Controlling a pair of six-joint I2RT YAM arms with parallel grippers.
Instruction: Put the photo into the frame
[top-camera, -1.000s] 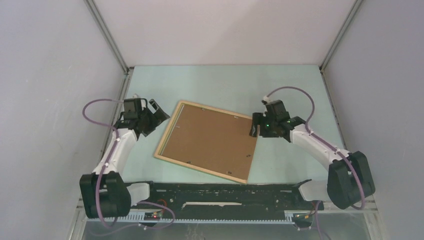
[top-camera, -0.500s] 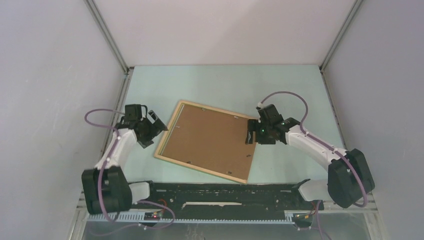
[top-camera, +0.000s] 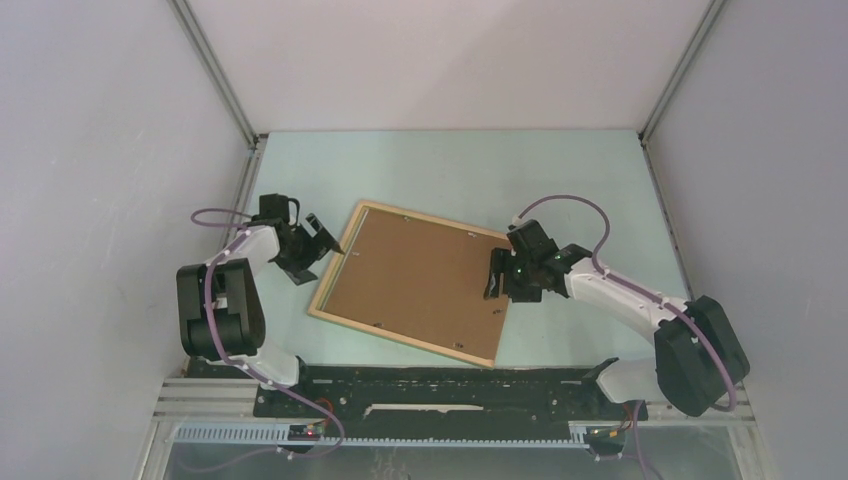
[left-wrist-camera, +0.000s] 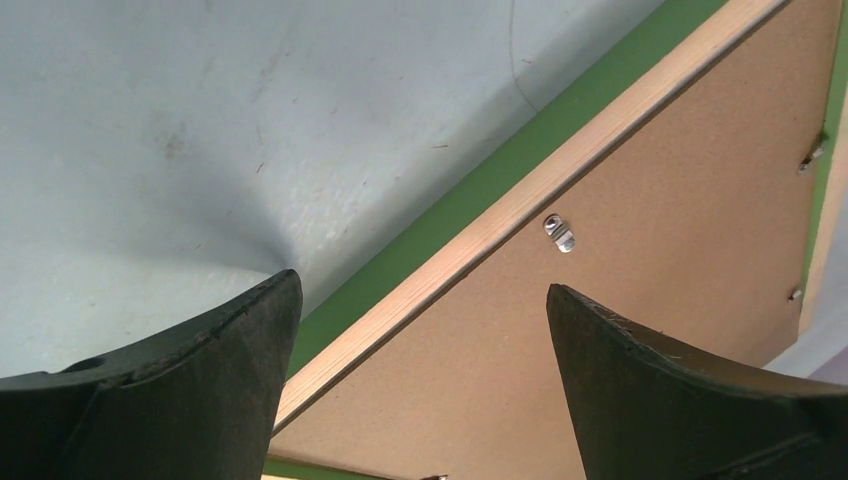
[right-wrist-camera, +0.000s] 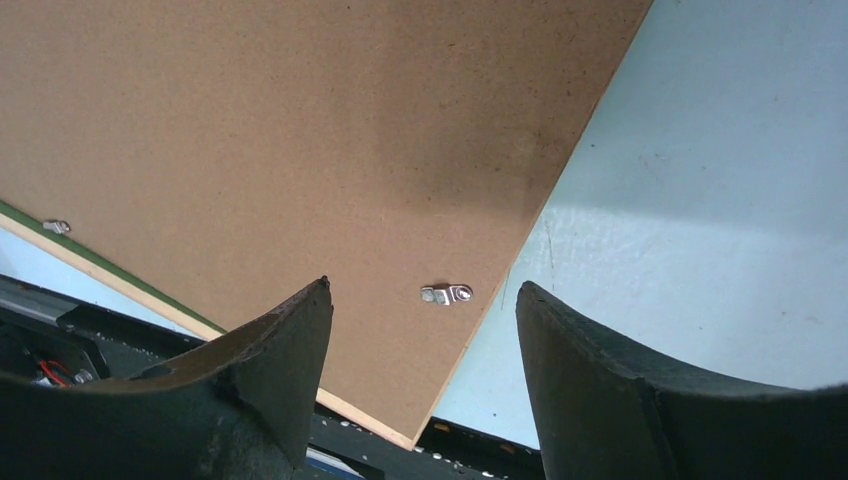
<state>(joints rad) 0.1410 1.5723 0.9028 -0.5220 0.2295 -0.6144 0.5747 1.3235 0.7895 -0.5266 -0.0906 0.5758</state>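
The frame (top-camera: 329, 283) lies face down in mid-table, pale wood rails up, with a plain brown board (top-camera: 415, 280) filling it. The photo is hidden. My left gripper (top-camera: 322, 238) is open and empty just off the frame's upper left rail. In the left wrist view its jaws (left-wrist-camera: 420, 283) straddle the pale rail (left-wrist-camera: 520, 205), whose outer side is green, and the board (left-wrist-camera: 650, 250). My right gripper (top-camera: 493, 280) is open and empty over the frame's right edge. In the right wrist view it (right-wrist-camera: 422, 285) sits above the board (right-wrist-camera: 300, 130) near a small metal clip (right-wrist-camera: 447, 294).
Small metal clips (left-wrist-camera: 558, 232) sit along the board's edges. The pale blue-green table (top-camera: 590, 190) is walled by grey panels on three sides. A black mounting rail (top-camera: 450, 385) runs along the near edge by the arm bases.
My left gripper has come down by the frame's upper left rail. My right gripper has slid down and left along the frame's right edge, over the board. The frame has not moved.
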